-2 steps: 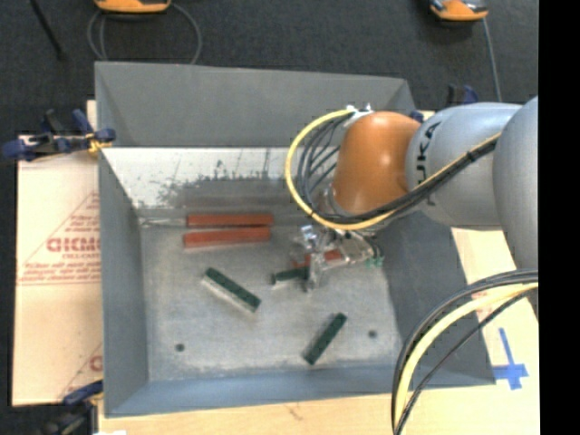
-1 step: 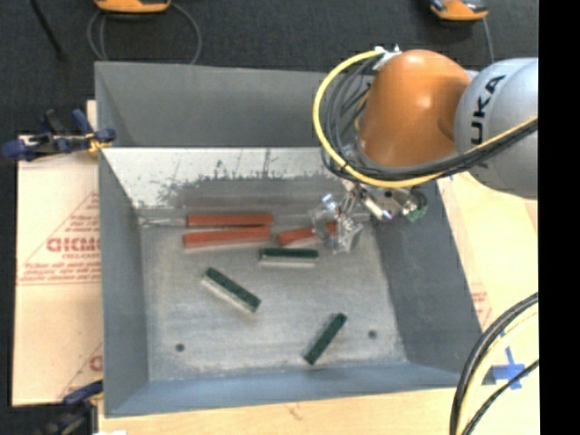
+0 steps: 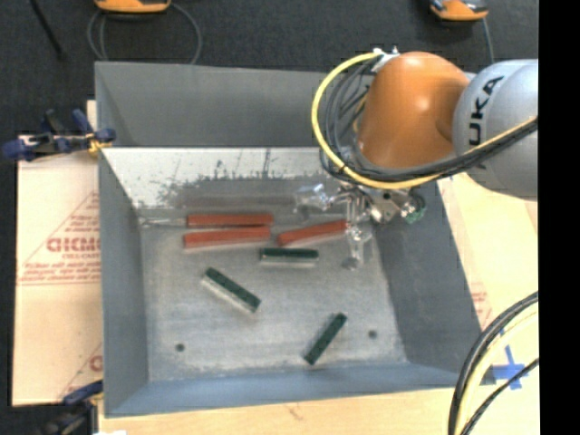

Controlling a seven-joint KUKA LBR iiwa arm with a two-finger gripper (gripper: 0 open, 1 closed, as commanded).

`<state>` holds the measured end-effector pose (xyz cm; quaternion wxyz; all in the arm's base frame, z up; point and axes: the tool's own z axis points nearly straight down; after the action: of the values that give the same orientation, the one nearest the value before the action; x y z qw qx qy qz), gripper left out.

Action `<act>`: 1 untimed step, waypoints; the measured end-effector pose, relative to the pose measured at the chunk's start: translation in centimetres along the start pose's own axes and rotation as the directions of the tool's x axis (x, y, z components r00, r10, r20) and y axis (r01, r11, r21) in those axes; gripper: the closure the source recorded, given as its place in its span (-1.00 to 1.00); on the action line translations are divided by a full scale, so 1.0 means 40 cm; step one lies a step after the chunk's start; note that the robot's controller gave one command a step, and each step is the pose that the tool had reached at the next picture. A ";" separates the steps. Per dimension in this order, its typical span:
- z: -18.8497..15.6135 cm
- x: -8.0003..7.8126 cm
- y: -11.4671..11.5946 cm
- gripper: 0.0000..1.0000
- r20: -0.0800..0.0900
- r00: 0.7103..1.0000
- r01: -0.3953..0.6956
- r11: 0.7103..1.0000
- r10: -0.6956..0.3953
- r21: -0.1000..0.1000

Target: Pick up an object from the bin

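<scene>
Jaws: low over the bin floor at about 2 o'clock from its centre, beneath the rounded orange wrist cover (image 3: 408, 107). You cannot tell whether they are open, closed or gripping anything.
Nearest thing: short red rectangular bar (image 3: 311, 234), lying flat and slightly tilted, its 3 o'clock end running right up to the jaws. You cannot tell whether they touch it.
Just beside it: short dark green bar (image 3: 289, 255), lying level on the short red bar's 6 o'clock side, close to it and at about 8 o'clock from the jaws.
Red pair: upper long red bar (image 3: 229, 219) and lower long red bar (image 3: 227, 237), side by side and nearly parallel, at 11 o'clock on the floor near the far wall. The lower one's 3 o'clock end comes near the short red bar.
Loose green pieces: green bar with a pale long edge (image 3: 230, 290) lies diagonally at 8 o'clock from the centre. The slim dark green bar (image 3: 324, 338) lies diagonally at 5 o'clock, near the front wall. You see both well apart from the jaws.
Container: grey metal bin with sloping walls (image 3: 118, 270), dark speckles along the foot of its far wall.
Arm: grey arm (image 3: 498, 125) reaches in from 3 o'clock, with a loop of yellow and black cables (image 3: 319, 116) round the orange cover.
</scene>
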<state>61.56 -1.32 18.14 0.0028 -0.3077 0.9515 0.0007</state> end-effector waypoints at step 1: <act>0.281 -0.056 -0.036 -1.00 -0.001 0.991 0.132 0.991 -0.132 0.002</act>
<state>64.26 -1.14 6.91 0.0026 -0.3700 0.9290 -0.0006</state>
